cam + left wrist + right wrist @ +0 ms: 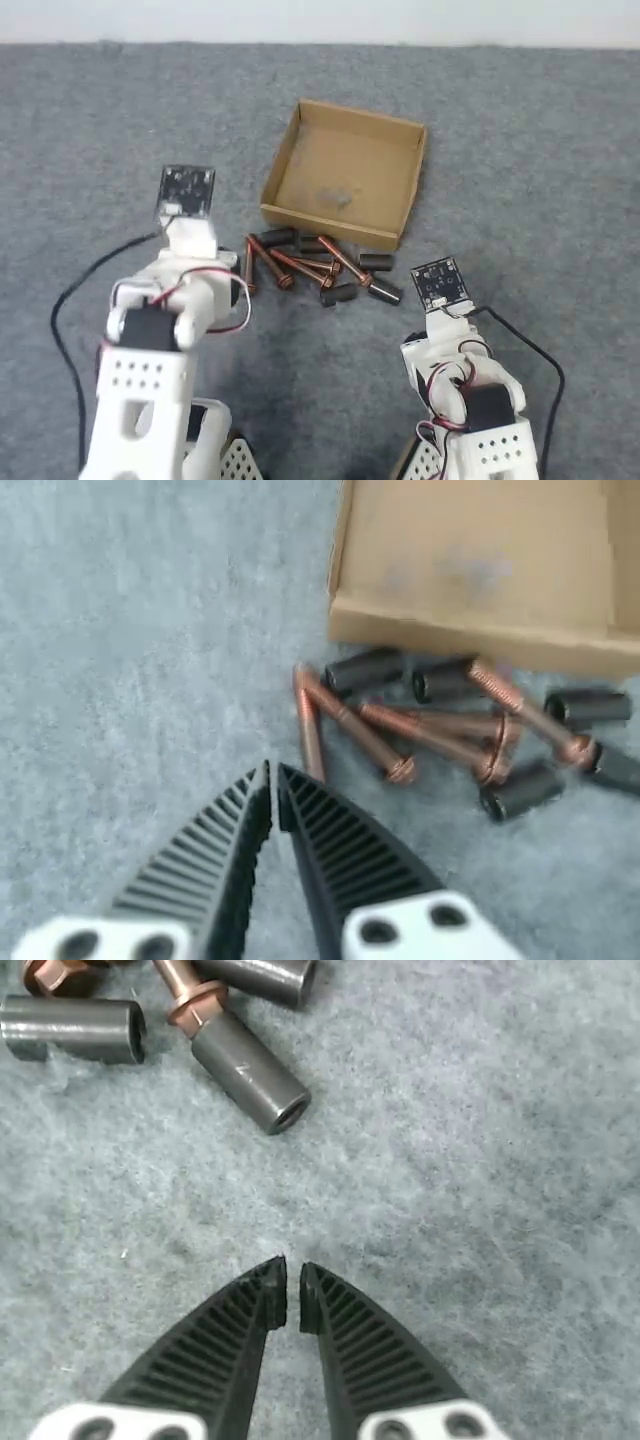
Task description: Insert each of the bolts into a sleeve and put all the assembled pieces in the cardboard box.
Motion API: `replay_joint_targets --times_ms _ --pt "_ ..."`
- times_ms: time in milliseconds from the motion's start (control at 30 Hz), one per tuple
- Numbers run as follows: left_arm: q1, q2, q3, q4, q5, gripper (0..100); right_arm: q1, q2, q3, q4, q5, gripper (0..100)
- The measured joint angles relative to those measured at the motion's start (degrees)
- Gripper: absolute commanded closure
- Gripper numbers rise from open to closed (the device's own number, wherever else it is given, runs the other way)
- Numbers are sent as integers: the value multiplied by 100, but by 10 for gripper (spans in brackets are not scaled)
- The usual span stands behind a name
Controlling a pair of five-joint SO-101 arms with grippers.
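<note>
Several copper bolts (297,265) and dark sleeves (340,294) lie in a loose pile on the grey mat, just in front of the cardboard box (345,172), which holds no pieces. In the left wrist view the bolts (352,730) and sleeves (520,790) lie past my left gripper (273,772), which is shut and holds nothing. My right gripper (291,1270) is shut over bare mat, a short way from a dark sleeve (250,1073) and a copper bolt head (192,1007). In the high view the left arm (187,205) stands left of the pile, the right arm (441,284) to its right.
Grey felt mat (520,150) covers the table, with open room on both sides of the box. A black cable (75,290) loops at the left arm and another cable (530,345) trails by the right arm. A white wall strip runs along the far edge.
</note>
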Motion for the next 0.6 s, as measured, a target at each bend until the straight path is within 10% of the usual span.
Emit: replay_joint_targets --times_ms 600 --pt "-545 1864 -105 -1020 141 969 923 0 0 -387 0 992"
